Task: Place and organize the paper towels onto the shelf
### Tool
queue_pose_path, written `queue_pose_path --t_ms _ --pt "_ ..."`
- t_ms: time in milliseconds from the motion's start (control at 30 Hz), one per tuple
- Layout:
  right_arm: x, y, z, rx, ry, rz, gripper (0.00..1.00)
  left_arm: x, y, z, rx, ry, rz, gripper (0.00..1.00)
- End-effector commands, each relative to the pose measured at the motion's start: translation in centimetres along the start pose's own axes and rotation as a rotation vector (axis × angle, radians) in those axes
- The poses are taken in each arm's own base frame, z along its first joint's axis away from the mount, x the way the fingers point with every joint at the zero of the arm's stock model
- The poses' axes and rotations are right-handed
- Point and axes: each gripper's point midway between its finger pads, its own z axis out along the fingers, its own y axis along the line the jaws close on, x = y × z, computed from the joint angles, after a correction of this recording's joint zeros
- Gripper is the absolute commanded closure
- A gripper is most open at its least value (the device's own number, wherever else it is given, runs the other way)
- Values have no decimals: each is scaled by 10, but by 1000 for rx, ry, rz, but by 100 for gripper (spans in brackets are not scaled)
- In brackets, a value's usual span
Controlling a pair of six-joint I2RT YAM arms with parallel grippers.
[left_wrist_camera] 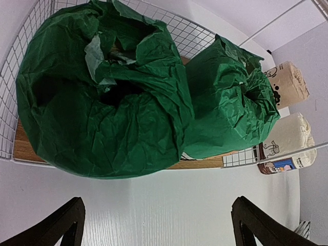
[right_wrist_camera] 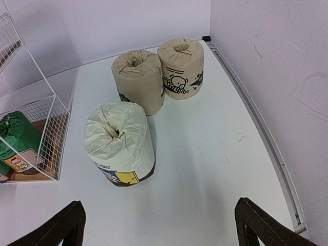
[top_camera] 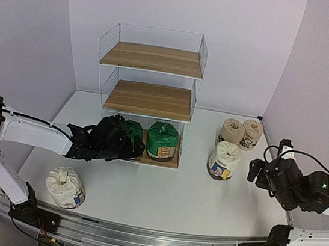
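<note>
White table (top_camera: 162, 186): green rolls (left_wrist_camera: 102, 102) on shelf (top_camera: 149, 100) bottom tier. Left claw (left_wrist_camera: 158, 220) wide, empty; pull straight back, clear of wrap. Right claw (right_wrist_camera: 159, 220) wide too.

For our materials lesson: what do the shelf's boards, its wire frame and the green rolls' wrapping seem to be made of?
Boards: wood or wood-look laminate, matte; brown grain streaks show. Frame: probably white-coated metal wire; thin mesh grid. Green wrapping: crinkly paper or thin film, sharply creased, dull; which is unclear.
</note>
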Motion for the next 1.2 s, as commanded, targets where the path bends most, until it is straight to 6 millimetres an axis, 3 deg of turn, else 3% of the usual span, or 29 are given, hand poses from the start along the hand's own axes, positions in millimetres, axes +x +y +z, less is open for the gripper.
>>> queue_pose_path --t_ms 0,700,900,1033,1167 --pt "-7 0 -3 -9 -18 32 2 -4 -20 5 99 -18 22 0" --pt "-4 3 0 3 -10 34 2 -29 -9 26 42 -112 40 0" --pt "-4 7 1 6 1 21 2 -29 -10 30 56 -106 41 0" --pt "-4 10 3 11 6 36 2 -23 -11 24 82 -79 29 0" --pt "0 22 6 11 47 64 2 -14 -12 5 114 -27 17 0"
